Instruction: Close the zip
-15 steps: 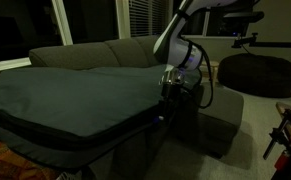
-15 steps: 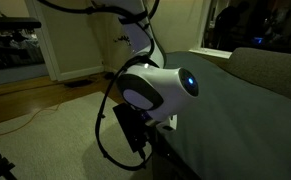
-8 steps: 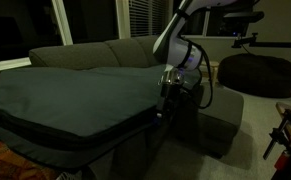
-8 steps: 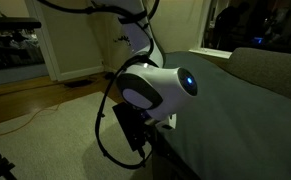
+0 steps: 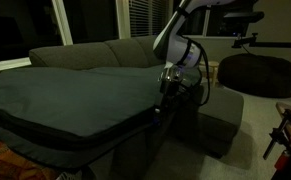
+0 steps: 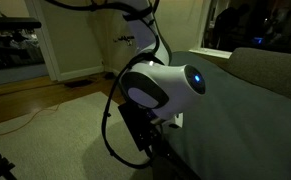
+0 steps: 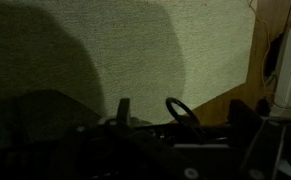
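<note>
Gripper (image 5: 162,104) at the fabric case (image 5: 75,95) edge, frame centre.
Jaw state not discernible in the dark; zip (image 5: 125,129) runs along the side seam.

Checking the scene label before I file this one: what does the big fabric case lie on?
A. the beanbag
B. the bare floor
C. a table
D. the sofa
D: in an exterior view the case lies spread flat across the sofa, whose backrest rises behind it, while the beanbag sits apart, beyond the arm.
</note>
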Robot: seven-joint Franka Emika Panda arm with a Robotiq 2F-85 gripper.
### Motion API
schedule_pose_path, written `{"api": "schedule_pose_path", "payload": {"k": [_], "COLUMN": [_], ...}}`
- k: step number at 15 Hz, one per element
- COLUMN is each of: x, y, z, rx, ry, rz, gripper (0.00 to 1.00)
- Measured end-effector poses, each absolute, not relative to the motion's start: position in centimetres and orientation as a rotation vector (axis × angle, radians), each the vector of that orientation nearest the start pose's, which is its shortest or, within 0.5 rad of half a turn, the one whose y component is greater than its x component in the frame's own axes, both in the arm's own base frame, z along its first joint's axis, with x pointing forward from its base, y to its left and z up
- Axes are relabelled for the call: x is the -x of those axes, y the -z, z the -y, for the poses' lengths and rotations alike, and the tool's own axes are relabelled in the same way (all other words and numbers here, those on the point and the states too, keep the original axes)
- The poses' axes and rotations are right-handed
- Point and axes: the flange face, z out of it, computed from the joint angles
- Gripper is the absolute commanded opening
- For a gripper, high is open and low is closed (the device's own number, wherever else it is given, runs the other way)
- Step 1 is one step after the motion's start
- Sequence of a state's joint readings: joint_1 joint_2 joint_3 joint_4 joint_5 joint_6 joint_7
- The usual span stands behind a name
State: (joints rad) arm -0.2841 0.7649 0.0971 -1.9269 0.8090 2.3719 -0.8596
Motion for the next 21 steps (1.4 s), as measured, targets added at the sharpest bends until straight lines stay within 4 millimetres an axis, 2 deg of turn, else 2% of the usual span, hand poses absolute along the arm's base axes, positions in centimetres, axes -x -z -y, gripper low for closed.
{"api": "schedule_pose_path", "payload": {"k": [15,17,18,21], "x": [-56.50,-56.48,-56.46,-56.31], "y": [-6.63,-6.61,-6.59,-6.45], "z": [9.46,9.47,9.46,9.36], "rx": [2.476,2.474,2.473,2.469], "ry": [0.058,0.058,0.058,0.053], "rz": [-0.068,-0.072,-0.073,-0.076], "gripper": [0.99,0.75,0.71,0.49]}}
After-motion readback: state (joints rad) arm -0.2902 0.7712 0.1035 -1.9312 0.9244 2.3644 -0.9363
